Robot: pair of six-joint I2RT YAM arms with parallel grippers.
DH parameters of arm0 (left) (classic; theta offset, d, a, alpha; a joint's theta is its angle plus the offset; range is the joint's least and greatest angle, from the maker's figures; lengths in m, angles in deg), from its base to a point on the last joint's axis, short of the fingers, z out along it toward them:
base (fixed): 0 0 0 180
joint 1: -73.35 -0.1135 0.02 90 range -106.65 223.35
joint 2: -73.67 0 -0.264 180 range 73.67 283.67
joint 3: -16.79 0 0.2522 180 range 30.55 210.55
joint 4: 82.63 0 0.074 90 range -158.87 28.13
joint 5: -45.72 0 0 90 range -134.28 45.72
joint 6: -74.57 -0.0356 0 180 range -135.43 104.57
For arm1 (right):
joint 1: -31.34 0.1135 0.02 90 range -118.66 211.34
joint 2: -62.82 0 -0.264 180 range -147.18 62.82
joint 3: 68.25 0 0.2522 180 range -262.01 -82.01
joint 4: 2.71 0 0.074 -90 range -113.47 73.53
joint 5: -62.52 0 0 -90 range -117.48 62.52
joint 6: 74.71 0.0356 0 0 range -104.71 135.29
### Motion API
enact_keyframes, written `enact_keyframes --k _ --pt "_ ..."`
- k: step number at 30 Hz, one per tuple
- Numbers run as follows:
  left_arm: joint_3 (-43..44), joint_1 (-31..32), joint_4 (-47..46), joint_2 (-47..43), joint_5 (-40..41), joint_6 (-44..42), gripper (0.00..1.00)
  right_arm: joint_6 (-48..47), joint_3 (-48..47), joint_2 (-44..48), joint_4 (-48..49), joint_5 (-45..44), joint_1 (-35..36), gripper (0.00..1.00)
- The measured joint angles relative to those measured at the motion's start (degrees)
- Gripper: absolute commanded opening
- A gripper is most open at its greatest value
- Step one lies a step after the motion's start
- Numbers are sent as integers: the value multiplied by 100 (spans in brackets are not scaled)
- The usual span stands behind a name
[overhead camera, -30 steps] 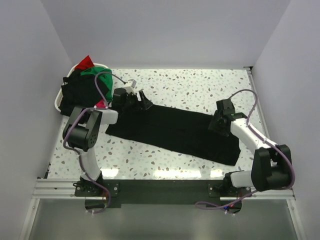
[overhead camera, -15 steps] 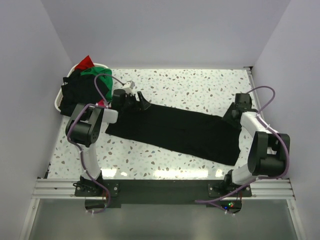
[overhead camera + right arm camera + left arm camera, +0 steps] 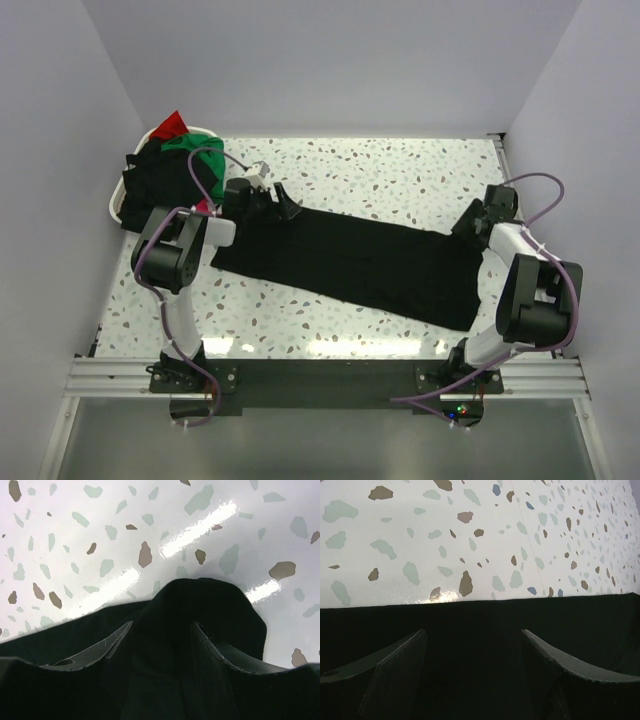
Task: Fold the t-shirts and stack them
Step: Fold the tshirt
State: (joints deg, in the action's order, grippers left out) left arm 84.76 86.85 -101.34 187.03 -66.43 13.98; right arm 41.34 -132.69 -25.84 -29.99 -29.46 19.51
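A black t-shirt (image 3: 350,265), folded into a long strip, lies slantwise across the table. My left gripper (image 3: 270,205) hovers at its far left end. In the left wrist view that gripper (image 3: 472,635) is open, fingers wide apart over flat black cloth (image 3: 570,615) with nothing pinched. My right gripper (image 3: 472,222) is at the strip's far right corner. In the right wrist view it (image 3: 162,625) is half open, closing on a raised hump of the black cloth (image 3: 210,600) that fills the gap between the fingers. More t-shirts, black (image 3: 155,180), green (image 3: 185,145) and red (image 3: 172,124), are heaped at the far left.
A white basket (image 3: 113,207) at the far left edge holds the heap of shirts. Speckled tabletop (image 3: 380,170) shows behind the strip and in front of it (image 3: 270,315). White walls close in on both sides and at the back.
My right gripper has moved right and away from me. The left gripper has hardly moved.
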Motion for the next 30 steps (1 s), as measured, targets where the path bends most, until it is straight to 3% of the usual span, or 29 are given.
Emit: enact_keyframes --k 7,18,30 --pt "0 -9 -2 0 -7 0 80 2 0 -72 192 131 -79 43" --pt "2 -138 -177 94 -144 2 80 4 0 -295 125 15 -105 14" --pt "2 -256 -243 118 -153 2 80 33 -22 -474 -188 -535 -114 9"
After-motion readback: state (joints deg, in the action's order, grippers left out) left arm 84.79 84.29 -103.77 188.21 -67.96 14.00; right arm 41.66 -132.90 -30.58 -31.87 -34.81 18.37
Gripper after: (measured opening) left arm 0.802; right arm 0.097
